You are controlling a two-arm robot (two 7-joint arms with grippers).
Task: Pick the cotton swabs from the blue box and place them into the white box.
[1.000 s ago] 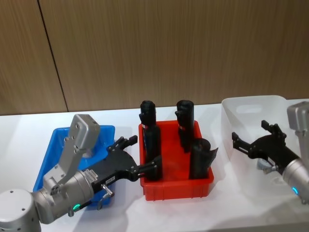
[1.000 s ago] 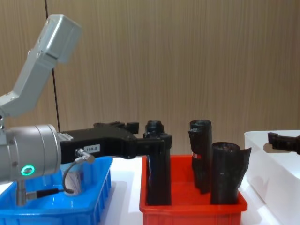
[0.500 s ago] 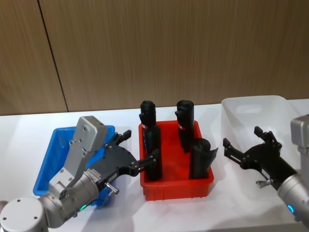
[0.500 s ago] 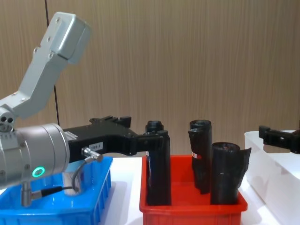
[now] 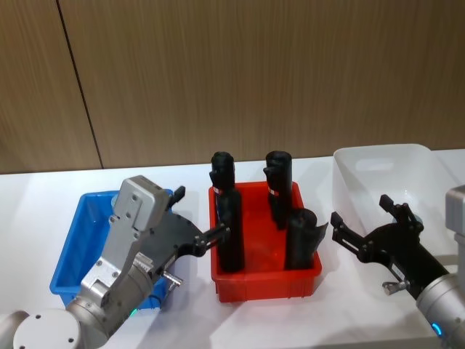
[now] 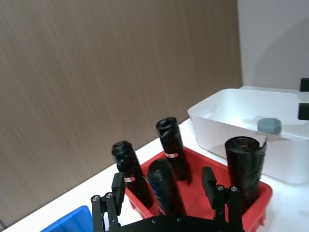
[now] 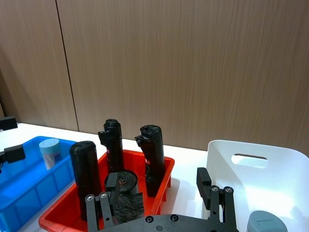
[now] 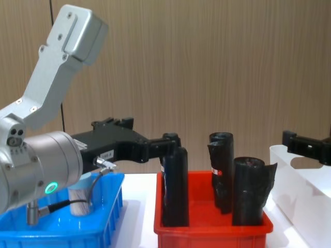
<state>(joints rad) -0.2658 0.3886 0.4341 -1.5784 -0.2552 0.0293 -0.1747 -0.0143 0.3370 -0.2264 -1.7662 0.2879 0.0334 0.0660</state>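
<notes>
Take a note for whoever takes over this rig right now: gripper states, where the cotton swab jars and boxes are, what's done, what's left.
Left gripper: open, empty, above the edge of the bright blue plastic box nearest the red bin.
Right gripper: open, empty, over the side of the white translucent plastic box nearest the red bin.
Done: one clear cotton swab jar with a pale blue lid sits in the white box.
To do: a second lidded jar stands in the blue box; move it across.
</notes>
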